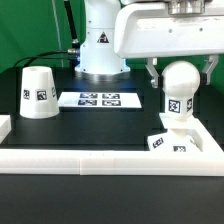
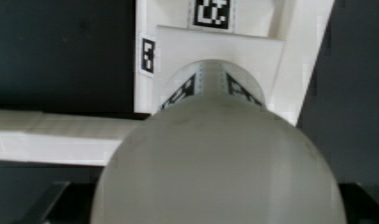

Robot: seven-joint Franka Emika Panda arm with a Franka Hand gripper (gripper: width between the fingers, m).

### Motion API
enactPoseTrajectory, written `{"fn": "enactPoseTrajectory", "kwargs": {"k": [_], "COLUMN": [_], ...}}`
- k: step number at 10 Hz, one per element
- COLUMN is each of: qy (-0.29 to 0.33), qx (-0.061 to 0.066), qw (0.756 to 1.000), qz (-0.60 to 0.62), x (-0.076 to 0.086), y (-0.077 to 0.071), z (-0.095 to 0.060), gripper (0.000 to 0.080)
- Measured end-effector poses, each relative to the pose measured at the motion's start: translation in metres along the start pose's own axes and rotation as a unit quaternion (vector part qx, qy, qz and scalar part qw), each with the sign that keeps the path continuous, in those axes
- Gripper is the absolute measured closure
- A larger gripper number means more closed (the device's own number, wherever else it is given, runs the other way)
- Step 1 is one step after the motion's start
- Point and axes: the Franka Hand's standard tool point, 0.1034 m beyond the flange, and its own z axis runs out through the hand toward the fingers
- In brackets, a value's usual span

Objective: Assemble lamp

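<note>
The white ball bulb (image 1: 181, 78) stands upright with its tagged stem over the blocky white base (image 1: 167, 143) at the exterior view's right. My gripper (image 1: 180, 72) comes down from above, a finger on each side of the ball, shut on it. In the wrist view the bulb (image 2: 212, 150) fills the middle, with the tagged base (image 2: 212, 30) beyond it. My gripper (image 2: 212, 208) shows only as dark fingers (image 2: 54, 203) at the bulb's sides. The tapered shade (image 1: 39, 92) stands alone at the exterior view's left. Whether the stem sits inside the base is hidden.
The marker board (image 1: 98, 100) lies flat in the middle of the dark table, in front of the arm's white pedestal (image 1: 98, 55). A long white rail (image 1: 100, 158) borders the near side, and the base rests close against it.
</note>
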Motion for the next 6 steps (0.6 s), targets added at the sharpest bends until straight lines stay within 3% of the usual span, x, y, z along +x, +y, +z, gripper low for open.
{"fn": "enactPoseTrajectory", "kwargs": {"k": [3, 6], "qy": [-0.004, -0.011], "qx": [-0.001, -0.003], "qw": [0.993, 0.971], "qz": [0.116, 0.240], "x": [-0.0018, -0.0047], "y": [0.0003, 0.0000], "z": [0.0010, 0.0021], "gripper": [0.0220, 0.0220]}}
